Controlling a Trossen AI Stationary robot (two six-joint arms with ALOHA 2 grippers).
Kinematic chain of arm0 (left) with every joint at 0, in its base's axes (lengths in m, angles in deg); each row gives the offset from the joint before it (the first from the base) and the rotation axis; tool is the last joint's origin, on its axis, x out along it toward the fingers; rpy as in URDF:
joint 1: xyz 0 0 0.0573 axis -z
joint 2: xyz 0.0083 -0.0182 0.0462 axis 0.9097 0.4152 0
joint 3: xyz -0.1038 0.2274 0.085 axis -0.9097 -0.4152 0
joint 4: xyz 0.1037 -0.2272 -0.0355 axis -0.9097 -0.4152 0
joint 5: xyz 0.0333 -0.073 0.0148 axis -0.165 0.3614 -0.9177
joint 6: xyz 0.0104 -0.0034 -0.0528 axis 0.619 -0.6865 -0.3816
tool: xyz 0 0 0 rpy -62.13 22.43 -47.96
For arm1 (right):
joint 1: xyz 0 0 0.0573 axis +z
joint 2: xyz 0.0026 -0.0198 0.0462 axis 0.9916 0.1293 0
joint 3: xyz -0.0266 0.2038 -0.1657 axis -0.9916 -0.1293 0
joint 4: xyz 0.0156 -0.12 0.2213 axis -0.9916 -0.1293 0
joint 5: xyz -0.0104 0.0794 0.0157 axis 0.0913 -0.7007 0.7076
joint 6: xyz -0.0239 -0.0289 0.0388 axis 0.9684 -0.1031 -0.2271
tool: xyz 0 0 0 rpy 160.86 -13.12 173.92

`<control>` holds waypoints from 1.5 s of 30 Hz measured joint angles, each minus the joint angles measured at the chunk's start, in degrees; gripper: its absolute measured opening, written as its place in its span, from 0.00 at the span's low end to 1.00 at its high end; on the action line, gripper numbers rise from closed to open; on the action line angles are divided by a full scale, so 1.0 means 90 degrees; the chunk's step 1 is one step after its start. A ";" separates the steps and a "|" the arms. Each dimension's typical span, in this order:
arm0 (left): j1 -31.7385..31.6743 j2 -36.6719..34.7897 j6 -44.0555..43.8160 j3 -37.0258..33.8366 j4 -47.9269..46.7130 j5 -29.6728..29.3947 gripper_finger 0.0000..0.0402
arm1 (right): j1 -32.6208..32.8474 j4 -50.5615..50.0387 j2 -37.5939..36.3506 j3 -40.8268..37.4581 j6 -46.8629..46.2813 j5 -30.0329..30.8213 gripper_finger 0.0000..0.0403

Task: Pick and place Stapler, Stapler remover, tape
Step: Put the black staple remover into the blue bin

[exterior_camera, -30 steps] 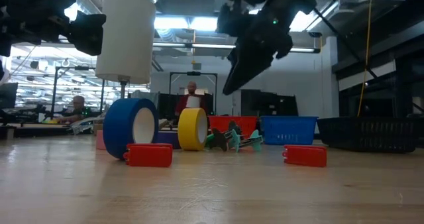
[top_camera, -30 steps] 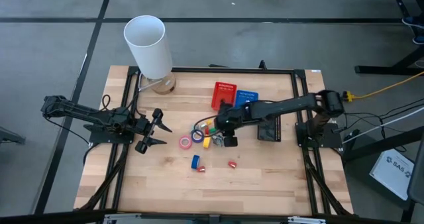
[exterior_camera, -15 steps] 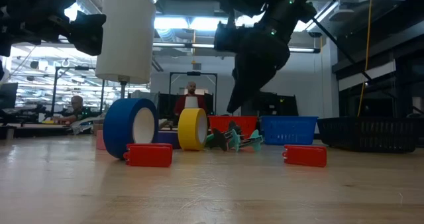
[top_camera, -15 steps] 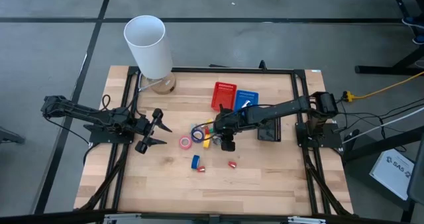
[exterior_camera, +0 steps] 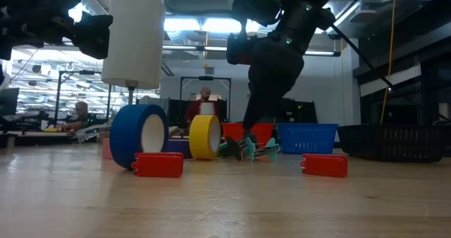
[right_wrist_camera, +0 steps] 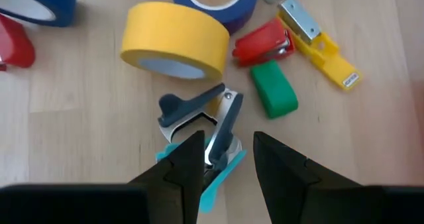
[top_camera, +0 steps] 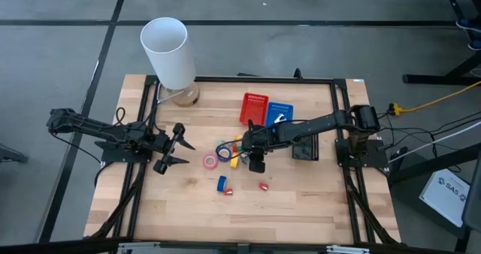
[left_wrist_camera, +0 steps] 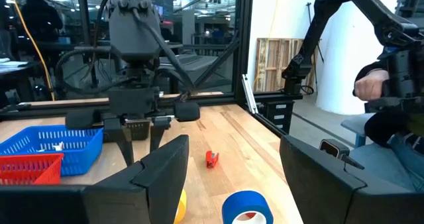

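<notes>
Left claw (top_camera: 171,150) hangs over the left side of the bench (top_camera: 301,209), well apart from the things, and its two fingers are spread with nothing between them. Going right, a pink tape (top_camera: 210,161) ring lies flat on the wood, and just beside it is a blue tape (top_camera: 224,152) ring. Next comes the yellow tape (right_wrist_camera: 175,42), and touching it on the right side is the stapler remover (right_wrist_camera: 195,108), a small grey and teal thing with metal teeth. A red stapler (right_wrist_camera: 264,42) lies just to the far side of it in the same little pile near the middle of the bench. The right claw (right_wrist_camera: 228,144) is low over the stapler remover with its fingers spread, one on each side of it, not yet pinching. I think the stapler remover is next to be picked. It looks light and hard, and its smooth plastic could slip or spin away. It may also squash shut like a spring when pressed. The best place to hold looks like the two wide handle sides, not the thin metal teeth. The yellow tape is so close that it could get bumped. Farther right and far back sit a red basket (top_camera: 254,107) and a blue basket (top_camera: 279,111).
</notes>
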 joint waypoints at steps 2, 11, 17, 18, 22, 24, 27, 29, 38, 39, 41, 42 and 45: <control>-0.0002 0.0002 0.0002 -0.0002 -0.0002 0.0000 0.59 | -0.0013 -0.0011 0.0072 -0.0002 -0.0070 0.0000 0.32; -0.0002 0.0002 0.0004 -0.0001 0.0000 0.0000 0.59 | -0.0027 0.0066 0.0165 -0.0002 -0.0065 0.0000 0.29; -0.0001 0.0000 -0.0001 -0.0002 0.0000 0.0000 0.59 | -0.0033 0.0049 0.0165 -0.0002 -0.0065 0.0000 0.12; 0.0000 0.0001 0.0000 -0.0002 -0.0001 0.0000 0.59 | -0.0037 0.0049 0.0165 -0.0002 -0.0065 0.0000 0.09; 0.0000 0.0002 -0.0001 -0.0002 0.0000 0.0000 0.59 | -0.0046 0.0073 0.0163 -0.0002 -0.0012 -0.0013 0.02; -0.0001 0.0000 0.0004 -0.0002 0.0000 0.0000 0.59 | -0.0052 0.0073 0.0163 -0.0002 0.0091 -0.0017 0.03; -0.0002 0.0001 0.0001 -0.0002 0.0000 0.0000 0.59 | -0.0056 0.0073 0.0163 -0.0002 0.0247 -0.0019 0.02; -0.0001 0.0002 0.0000 0.0000 -0.0001 0.0000 0.59 | -0.0058 0.0067 0.0141 -0.0002 0.0372 -0.0019 0.01; -0.0002 0.0002 -0.0001 -0.0002 -0.0001 0.0000 0.59 | -0.0224 0.0008 -0.0058 -0.0002 0.1100 0.0001 0.01; -0.0002 0.0002 0.0000 -0.0002 -0.0002 0.0000 0.59 | -0.0245 -0.0049 -0.0113 -0.0002 0.1181 0.0000 0.01; -0.0002 0.0002 0.0001 -0.0002 -0.0003 0.0000 0.59 | -0.0284 -0.0032 -0.0245 -0.0005 0.1370 -0.0004 0.01; -0.0002 0.0002 -0.0001 0.0000 -0.0002 0.0000 0.59 | -0.0307 -0.0086 -0.0325 -0.0005 0.1462 -0.0002 0.01; -0.0002 0.0002 0.0002 -0.0001 -0.0007 0.0000 0.59 | -0.0374 -0.0085 -0.0557 -0.0005 0.1638 0.0000 0.00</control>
